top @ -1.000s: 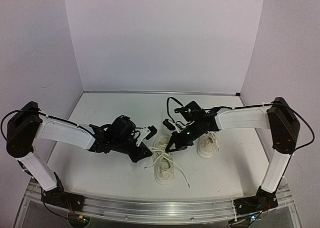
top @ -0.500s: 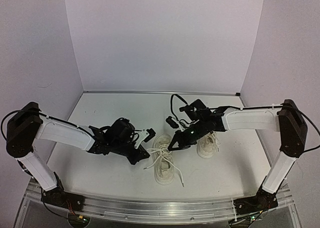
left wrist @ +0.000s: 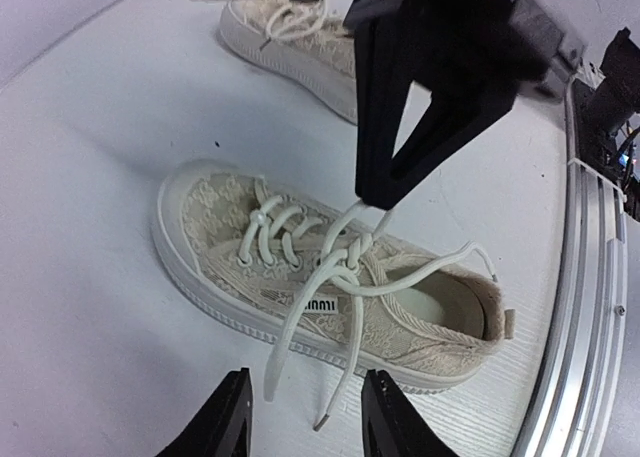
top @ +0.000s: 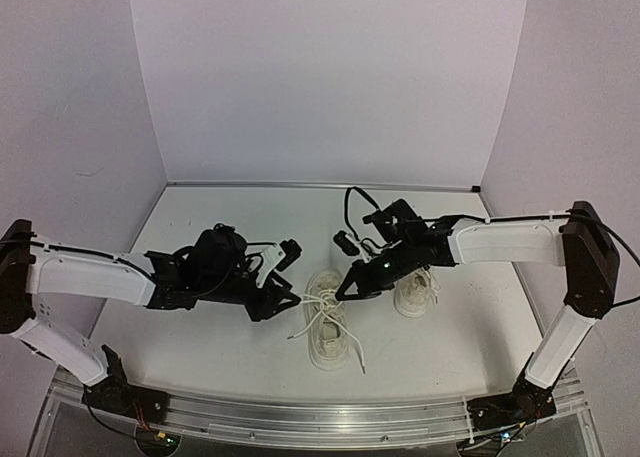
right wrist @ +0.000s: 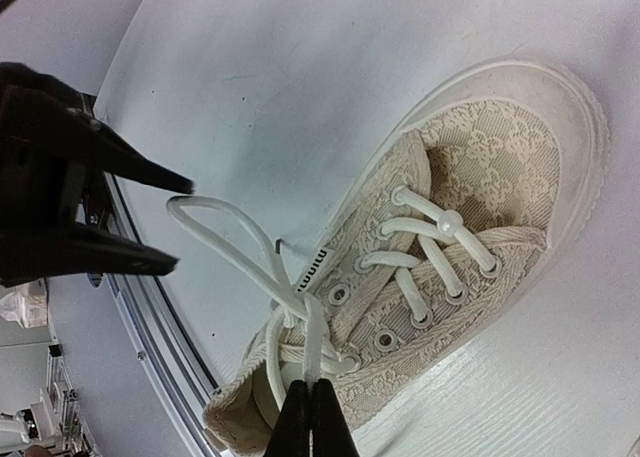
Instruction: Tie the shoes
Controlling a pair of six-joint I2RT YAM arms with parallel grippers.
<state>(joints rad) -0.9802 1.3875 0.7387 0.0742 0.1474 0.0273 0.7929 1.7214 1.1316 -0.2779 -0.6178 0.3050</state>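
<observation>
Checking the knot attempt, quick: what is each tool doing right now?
Left tool: open, holding nothing.
Right tool: closed on a lace.

white table [top: 190, 342] carrying two cream shoes
one shoe [top: 328, 329] lies near the middle, toward the near edge, its laces [left wrist: 340, 262] trailing onto the bare top; the other shoe [top: 413, 292] lies just beside it, nearer the right edge.
</observation>
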